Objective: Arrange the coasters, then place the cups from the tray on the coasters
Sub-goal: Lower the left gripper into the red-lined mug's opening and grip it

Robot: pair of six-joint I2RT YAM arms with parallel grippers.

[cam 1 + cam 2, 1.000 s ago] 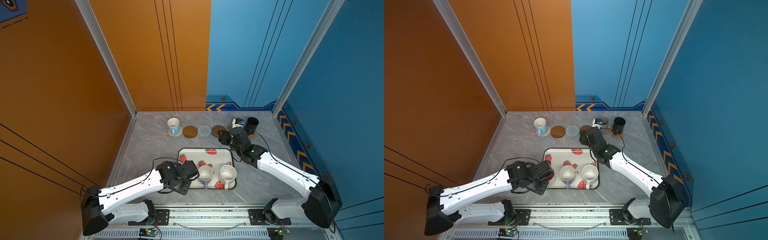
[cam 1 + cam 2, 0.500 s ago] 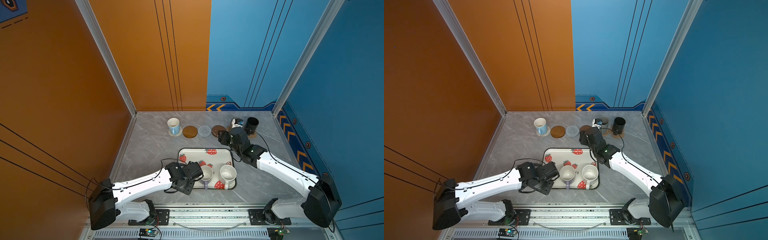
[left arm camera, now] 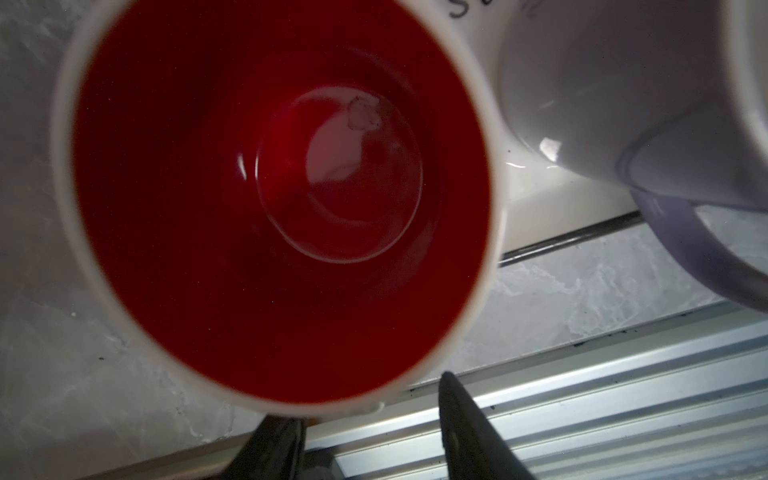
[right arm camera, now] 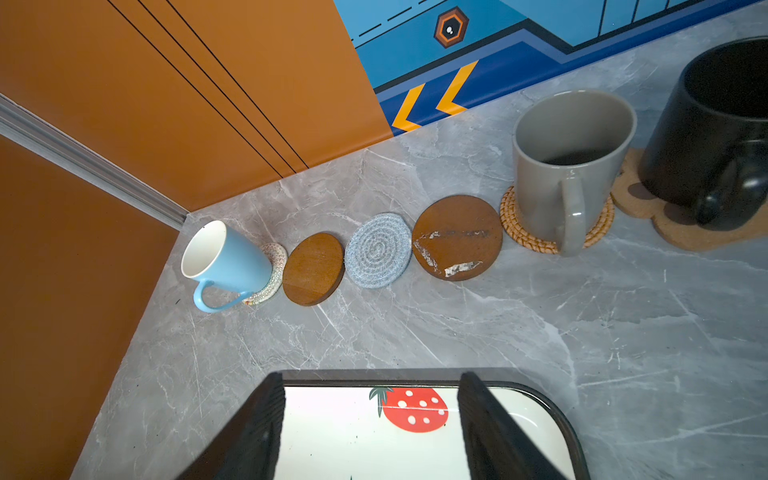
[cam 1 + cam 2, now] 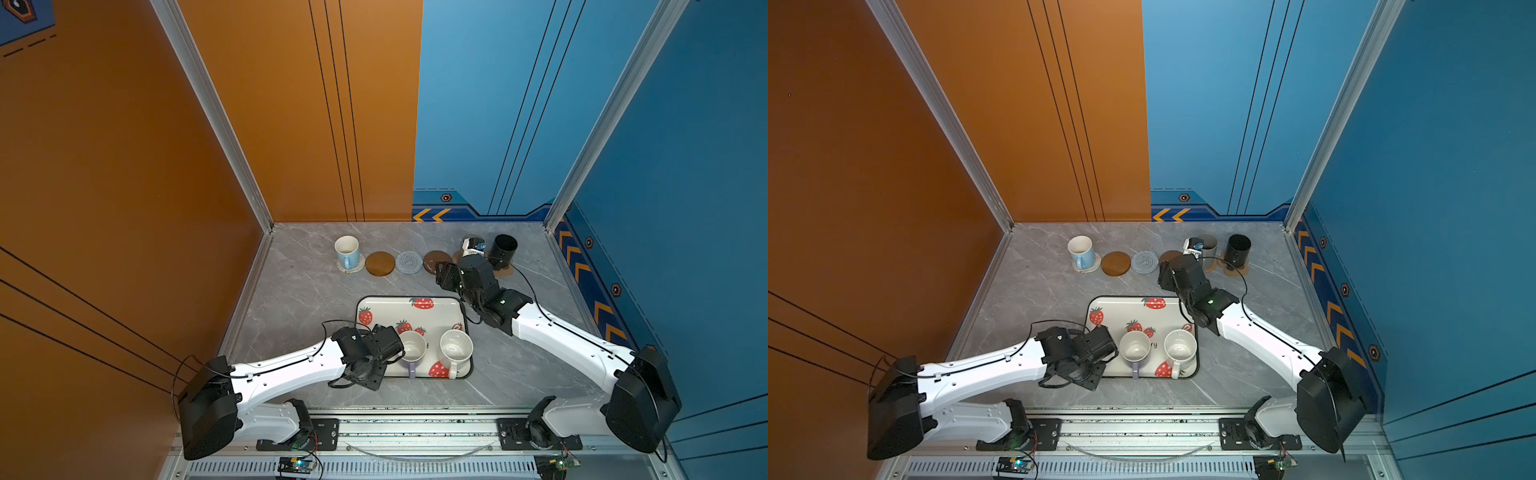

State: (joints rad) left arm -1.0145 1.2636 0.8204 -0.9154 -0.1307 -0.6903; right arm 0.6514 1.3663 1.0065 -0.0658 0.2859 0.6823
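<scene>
The red-lined white mug [image 3: 270, 199] is at the tray's [image 5: 390, 311] left edge beside the lavender mug [image 5: 413, 349], left pincer [image 3: 365, 397] at its rim: gripping or not, can't tell. The right pincer [image 4: 370, 376] hangs released over the tray's far edge.

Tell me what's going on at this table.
Mugs are going from a tray onto a row of coasters. The blue mug, grey mug and black mug already stand on coasters; the three coasters between blue and grey are bare. The left gripper is at the red-lined mug on the tray's left side, though a firm grip can't be confirmed. The lavender mug and speckled mug wait on the tray. The right gripper hovers open and empty near the tray's far edge.
</scene>
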